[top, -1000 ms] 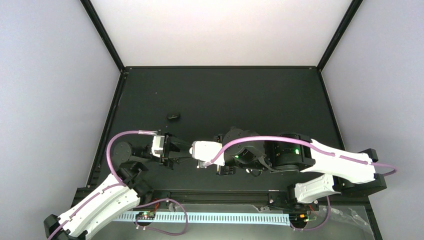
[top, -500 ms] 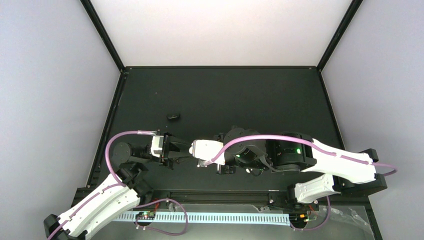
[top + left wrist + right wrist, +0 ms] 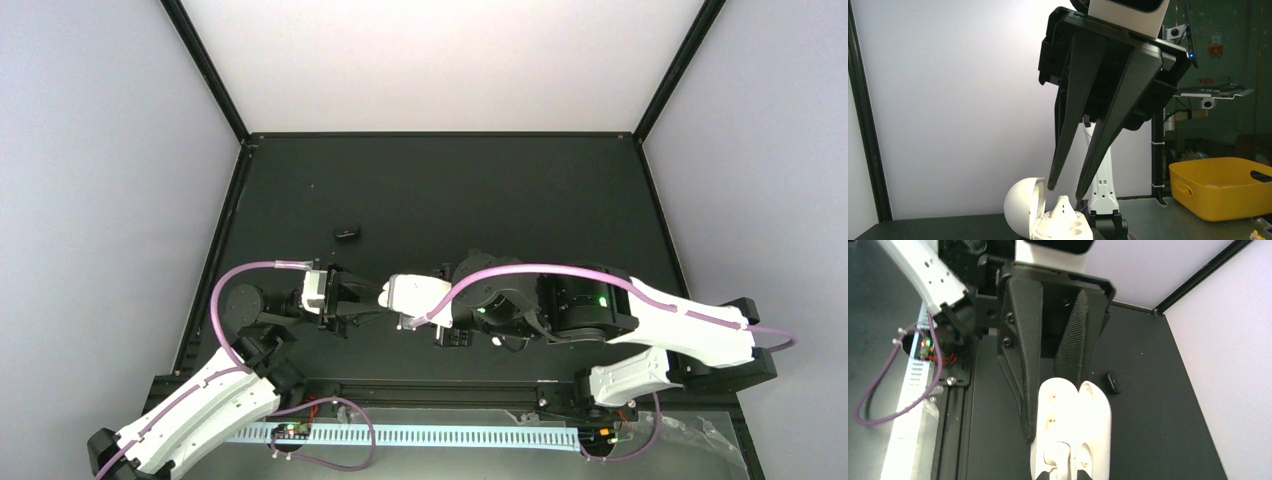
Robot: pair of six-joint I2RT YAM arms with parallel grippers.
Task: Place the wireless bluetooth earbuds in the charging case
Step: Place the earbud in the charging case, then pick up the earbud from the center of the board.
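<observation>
Left gripper [image 3: 360, 303] clamping the rounded white plastic case [image 3: 1023, 205], we seat a small white bud [image 3: 1063, 205]; the slightly parted right gripper [image 3: 1064, 191] must next lift clear.

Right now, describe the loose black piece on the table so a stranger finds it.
On the black table, look beyond the left gripper, toward the back wall. A small oval piece lies alone; unlike the white case that gripper holds, it is black and untouched.
</observation>
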